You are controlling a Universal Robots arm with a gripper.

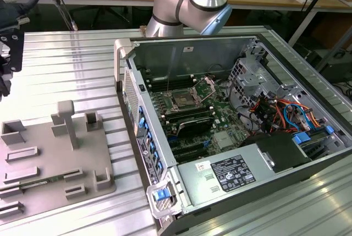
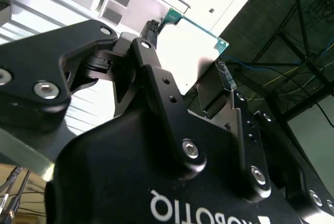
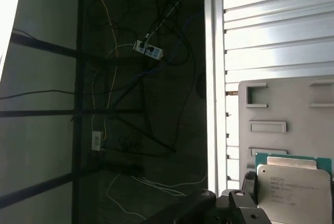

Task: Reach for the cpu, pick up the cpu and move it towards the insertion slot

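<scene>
Cpu [image 2: 190, 46] sits clamped by its edges between my fingers [image 2: 151, 27], held clear above the gray tray [image 1: 49, 162]. The pickup looks done and the carry is in hand. It calls for a level, steady hold toward the slot [image 1: 182, 102], well apart from the tray, inside the computer case [image 1: 187, 54]. One cpu, one slot, one tray.

Silver cpu [image 3: 295, 195] clamped in jaws; silver-framed insertion slot [image 1: 181, 102] well apart.
</scene>
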